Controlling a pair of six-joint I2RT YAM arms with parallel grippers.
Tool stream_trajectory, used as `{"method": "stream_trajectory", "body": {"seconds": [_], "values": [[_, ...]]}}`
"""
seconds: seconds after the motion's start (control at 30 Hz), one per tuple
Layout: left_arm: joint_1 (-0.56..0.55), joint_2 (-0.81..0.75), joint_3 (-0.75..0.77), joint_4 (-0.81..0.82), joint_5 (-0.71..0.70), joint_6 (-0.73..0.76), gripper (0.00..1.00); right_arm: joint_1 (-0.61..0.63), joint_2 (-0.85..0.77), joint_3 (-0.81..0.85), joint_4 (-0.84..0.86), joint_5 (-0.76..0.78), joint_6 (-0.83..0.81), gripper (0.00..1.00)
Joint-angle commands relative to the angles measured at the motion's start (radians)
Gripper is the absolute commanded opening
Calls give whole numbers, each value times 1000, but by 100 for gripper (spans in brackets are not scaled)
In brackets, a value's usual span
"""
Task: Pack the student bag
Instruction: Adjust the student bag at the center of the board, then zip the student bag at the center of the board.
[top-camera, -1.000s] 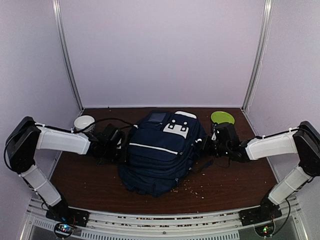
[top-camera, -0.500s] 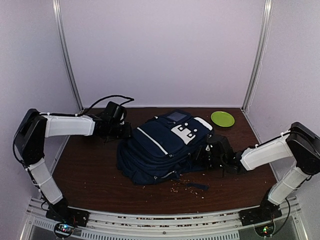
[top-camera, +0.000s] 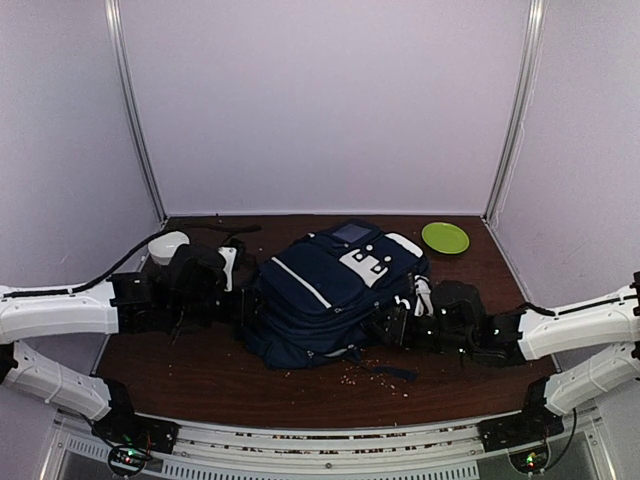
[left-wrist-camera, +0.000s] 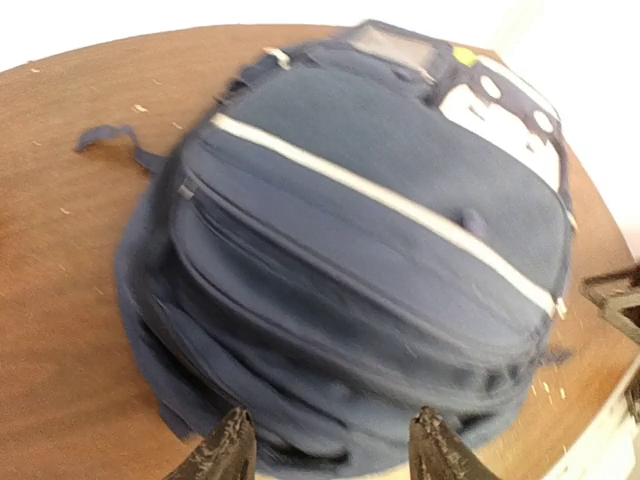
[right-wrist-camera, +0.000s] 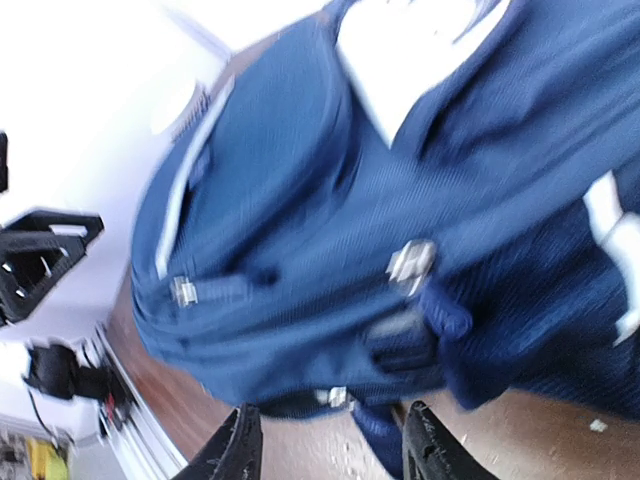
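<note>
The student bag (top-camera: 325, 290), navy blue with white stripes and a white buckle patch, lies flat in the middle of the brown table (top-camera: 200, 360). My left gripper (top-camera: 238, 298) is at the bag's left edge. In the left wrist view the left gripper (left-wrist-camera: 333, 452) stands open, with the bag's fabric (left-wrist-camera: 380, 230) just beyond the tips. My right gripper (top-camera: 392, 325) is at the bag's near right edge. In the right wrist view the right gripper (right-wrist-camera: 330, 445) is open, and the bag (right-wrist-camera: 330, 200), with its zip pulls and a dangling strap (right-wrist-camera: 375, 435), lies just ahead.
A white bowl (top-camera: 167, 245) sits at the back left behind my left arm. A green plate (top-camera: 445, 237) lies at the back right. Crumbs (top-camera: 365, 372) and a loose dark strap (top-camera: 395, 373) lie on the table in front of the bag.
Both grippers have opened. The left arm rose at the bag's left edge. The right arm rose a little and stretched out. The bag turned earlier and now lies still.
</note>
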Motion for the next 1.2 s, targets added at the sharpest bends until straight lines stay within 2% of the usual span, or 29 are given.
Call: {"method": "stream_trajectory", "body": {"seconds": [0.0,0.13,0.37,0.73,1.17], "values": [[-56,-6,-62,-56,-53,-80,89,49,58,-23,-5,-6,-31,48],[-59,-13,-107,-27,-50,-105,89,80,140,-19,43,-17,-25,48],[-59,6,-96,-33,-48,-89,88,85,273,-1,137,-33,-45,50],[-59,26,-96,-27,-45,-85,88,67,365,-11,263,-104,-138,56],[-59,55,-81,-23,-40,-81,88,-7,440,-19,387,-239,-158,56]]}}
